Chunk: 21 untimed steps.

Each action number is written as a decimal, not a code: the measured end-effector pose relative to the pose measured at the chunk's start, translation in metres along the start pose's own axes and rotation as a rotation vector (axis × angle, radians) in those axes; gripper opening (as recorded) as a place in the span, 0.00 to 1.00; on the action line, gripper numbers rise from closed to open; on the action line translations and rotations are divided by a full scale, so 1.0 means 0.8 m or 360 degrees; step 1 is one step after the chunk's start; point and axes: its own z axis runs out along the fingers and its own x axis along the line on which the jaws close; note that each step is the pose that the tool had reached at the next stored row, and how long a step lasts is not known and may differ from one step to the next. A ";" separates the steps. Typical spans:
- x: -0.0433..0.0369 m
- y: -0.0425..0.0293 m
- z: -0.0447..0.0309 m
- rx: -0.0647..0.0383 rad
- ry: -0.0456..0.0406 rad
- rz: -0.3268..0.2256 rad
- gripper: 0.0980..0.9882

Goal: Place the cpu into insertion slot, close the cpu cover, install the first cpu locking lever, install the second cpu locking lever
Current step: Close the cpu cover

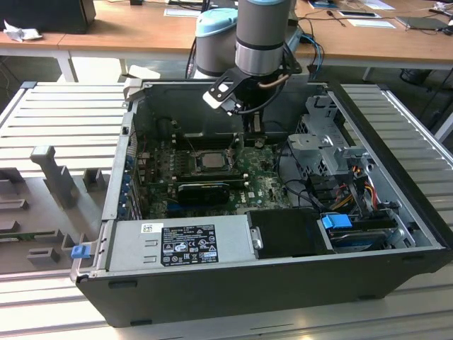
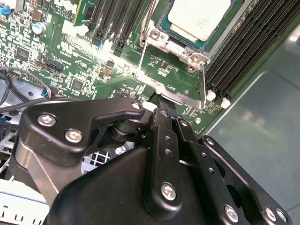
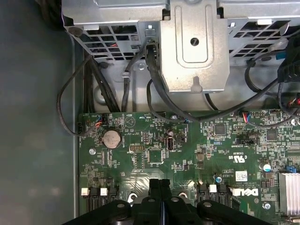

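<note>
Pale silvery square cpu [image 2: 199, 16] lies seated in the dark, silver-rimmed insertion slot [image 2: 157, 36]. The thin silver-grey metal cpu cover [image 2: 176, 91] appears tilted up. The black end effector [image 2: 160, 102], fingers together and empty, sits at its edge. Best pressed down evenly, without slipping.

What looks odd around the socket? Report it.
Nothing looks damaged or spilled. The cpu lies flat in the insertion slot, but the cpu cover is tilted up off it rather than closed, with the gripper at its free edge.
</note>
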 end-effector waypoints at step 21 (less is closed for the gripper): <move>0.000 -0.0179 -0.0006 0.0000 0.0000 0.0000 0.01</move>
